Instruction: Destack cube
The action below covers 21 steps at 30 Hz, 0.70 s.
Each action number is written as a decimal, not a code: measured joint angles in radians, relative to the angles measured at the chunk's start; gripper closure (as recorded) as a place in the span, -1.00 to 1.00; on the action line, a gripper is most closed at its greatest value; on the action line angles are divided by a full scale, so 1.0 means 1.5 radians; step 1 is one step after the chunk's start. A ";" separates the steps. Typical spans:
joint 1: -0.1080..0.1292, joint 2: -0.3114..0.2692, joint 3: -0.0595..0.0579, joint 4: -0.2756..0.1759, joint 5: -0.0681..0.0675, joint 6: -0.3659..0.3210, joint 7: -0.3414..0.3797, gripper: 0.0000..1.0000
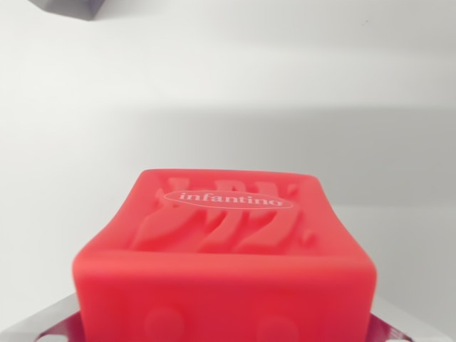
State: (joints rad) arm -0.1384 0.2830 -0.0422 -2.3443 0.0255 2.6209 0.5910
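Note:
A red soft cube fills the lower half of the wrist view, very close to the camera. Its top face carries raised wavy relief and a white "infantino" oval logo. My gripper sits around the cube at the bottom edge. Only silver finger parts show, at the lower left and lower right, pressed against the cube's two sides. The cube hides the fingertips. No second cube is in view, and whatever lies under the red cube is hidden.
A plain white table surface stretches behind the cube, with a soft grey shadow band across the middle. A dark grey object pokes in at the top left corner.

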 joint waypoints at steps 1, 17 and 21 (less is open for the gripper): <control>-0.001 0.000 0.000 -0.001 0.000 0.001 -0.004 1.00; -0.030 -0.003 0.000 -0.043 0.000 0.040 -0.125 1.00; -0.037 -0.003 0.000 -0.051 0.000 0.048 -0.152 1.00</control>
State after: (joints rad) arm -0.1933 0.2785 -0.0421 -2.4214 0.0255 2.6931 0.3624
